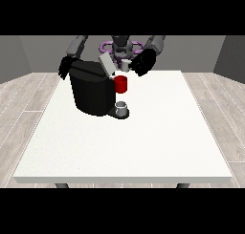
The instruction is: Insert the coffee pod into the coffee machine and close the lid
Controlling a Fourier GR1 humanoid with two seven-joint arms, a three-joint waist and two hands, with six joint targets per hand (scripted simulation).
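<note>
White table (143,147) with a black coffee machine (91,92) at its far left part.

- A large white counter (143,142) fills the middle of the view, its top flat and pale, with a thin front edge facing the camera.
- Two dark legs of the counter show just under that front edge, one near the left corner (61,185) and one near the right corner (182,185).
- A floor (26,106) of light grey-brown wooden planks spreads round the counter on the left and right sides.
- A plain grey wall (191,49) stands behind the counter, with darker grey sections at the far left (12,56) and far right.
</note>
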